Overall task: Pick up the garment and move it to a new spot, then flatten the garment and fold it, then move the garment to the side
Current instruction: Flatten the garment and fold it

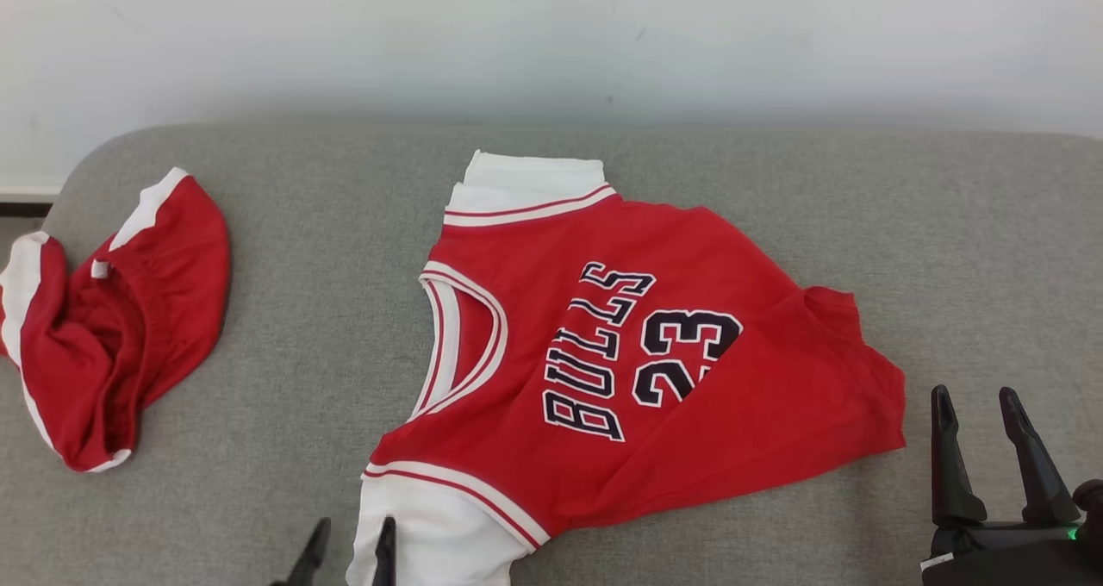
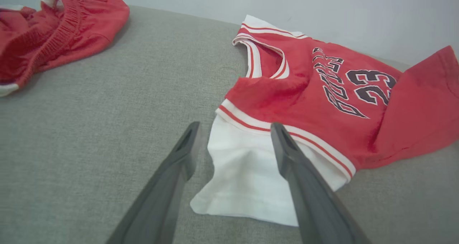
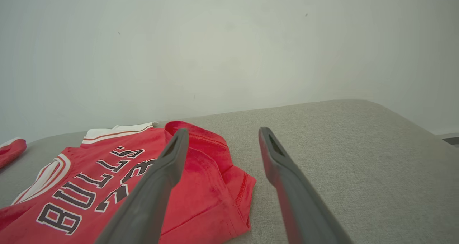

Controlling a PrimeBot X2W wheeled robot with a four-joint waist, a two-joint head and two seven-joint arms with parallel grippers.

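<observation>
At the near edge, the left claw (image 1: 349, 556) has its two dark fingers apart, not gripping anything. In the left wrist view the left claw (image 2: 235, 140) straddles the near white sleeve of a red short-sleeved basketball jersey (image 1: 732, 396) with white sleeves and black "BULLS 23" lettering. One finger overlaps the sleeve; whether it touches the cloth cannot be told.

The right claw (image 1: 987, 457) stands just beside the jersey's hem corner, on its right, fingers also spread and empty. From the right wrist view, the right claw (image 3: 222, 154) points past that hem, where the jersey (image 3: 211, 186) is folded over itself and hides part of the number.

The jersey (image 2: 304, 93) lies sideways on a grey fabric-covered tabletop (image 1: 302, 353), neck opening to the left, hem to the right.

Well apart to the jersey's left sit crumpled red shorts (image 1: 129, 327) with white trim and an elastic waistband. Bare grey cloth lies between them and the jersey.

Beyond the jersey's far sleeve rises a plain white wall (image 1: 551, 34).
</observation>
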